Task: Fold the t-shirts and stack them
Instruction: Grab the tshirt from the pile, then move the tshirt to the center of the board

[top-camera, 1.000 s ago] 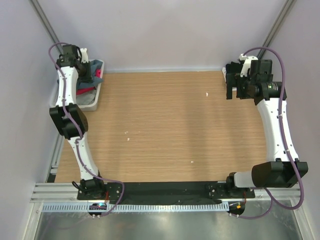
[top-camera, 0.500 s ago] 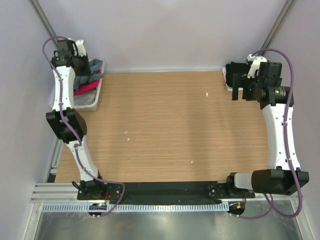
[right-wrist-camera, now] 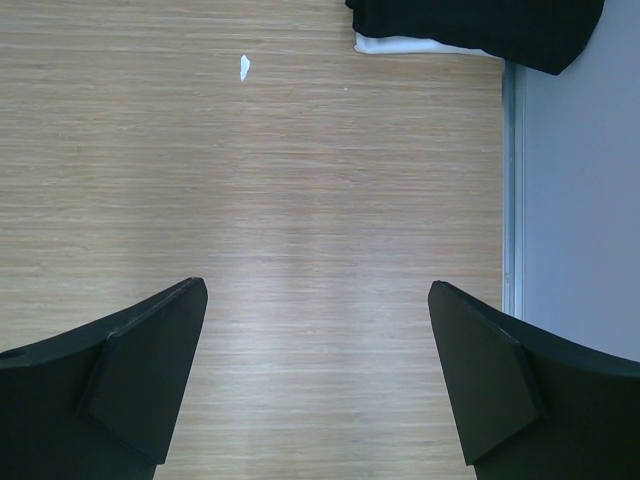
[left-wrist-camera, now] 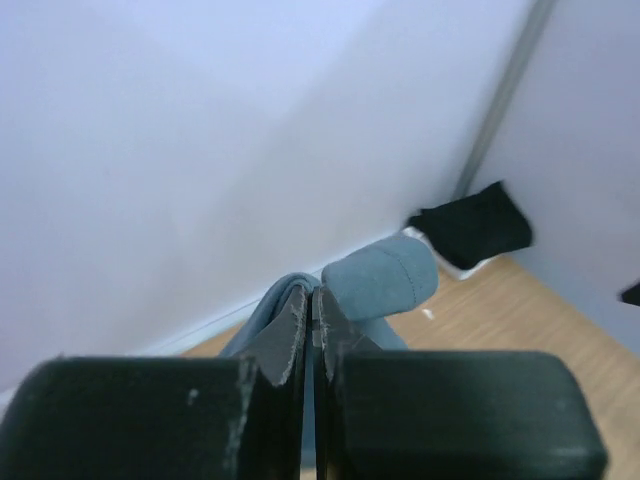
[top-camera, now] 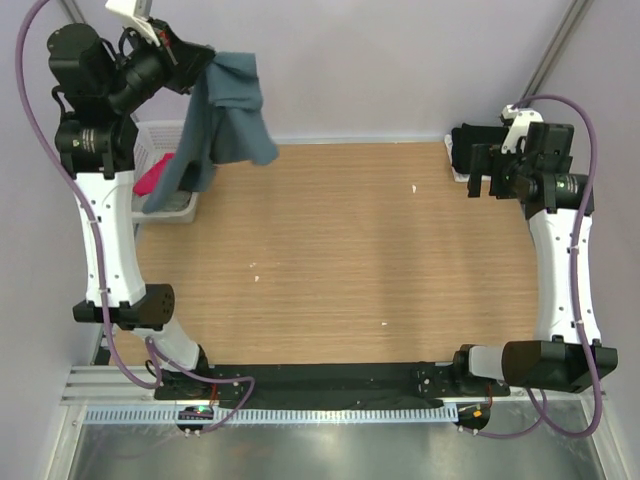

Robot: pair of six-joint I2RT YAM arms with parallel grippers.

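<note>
My left gripper [top-camera: 203, 62] is raised high above the table's far left corner and is shut on a slate blue-grey t-shirt [top-camera: 228, 115]. The shirt hangs from it in long folds, its lower end reaching down to the white basket [top-camera: 160, 129]. In the left wrist view the jaws [left-wrist-camera: 312, 292] pinch a fold of this blue cloth [left-wrist-camera: 380, 278]. A magenta-pink t-shirt [top-camera: 150, 180] lies in the basket. A black t-shirt [top-camera: 466, 143] lies folded at the far right corner [right-wrist-camera: 480, 25]. Beside it my right gripper [top-camera: 483, 186] hovers open and empty over bare wood [right-wrist-camera: 315, 288].
The wooden table [top-camera: 340, 250] carries a few small white specks [top-camera: 414, 188]. Pale walls close in on the far, left and right sides. A metal rail [right-wrist-camera: 509, 180] runs along the right edge. A white edge [right-wrist-camera: 400, 45] shows under the black shirt.
My left gripper shut in the basket, then rose high and swung right, drawing the blue-grey shirt up out of it. The right arm shifted slightly right and stayed open.
</note>
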